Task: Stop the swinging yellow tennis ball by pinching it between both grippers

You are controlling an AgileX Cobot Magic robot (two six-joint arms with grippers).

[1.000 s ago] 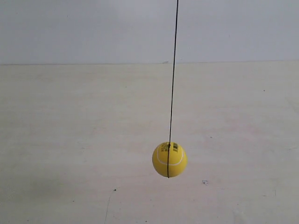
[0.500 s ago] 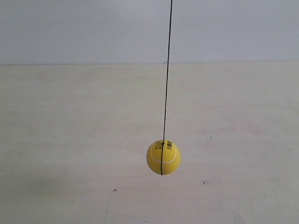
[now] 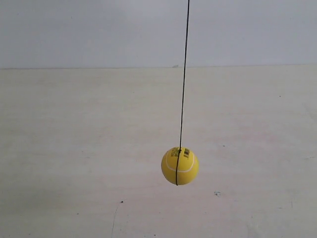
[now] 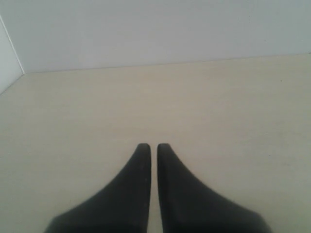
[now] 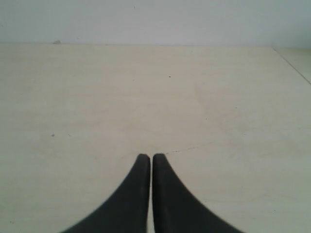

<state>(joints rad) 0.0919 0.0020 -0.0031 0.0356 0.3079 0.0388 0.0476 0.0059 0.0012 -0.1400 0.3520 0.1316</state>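
Ball (image 3: 180, 166) swung rightward above open table (image 3: 74, 148), left end effector (image 4: 153, 145), right end effector (image 5: 151, 156) narrow

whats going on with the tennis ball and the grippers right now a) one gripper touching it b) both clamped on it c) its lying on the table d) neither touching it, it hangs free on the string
D: in the exterior view the yellow tennis ball hangs alone on its string, and the left gripper and right gripper show shut tips with no ball at them.
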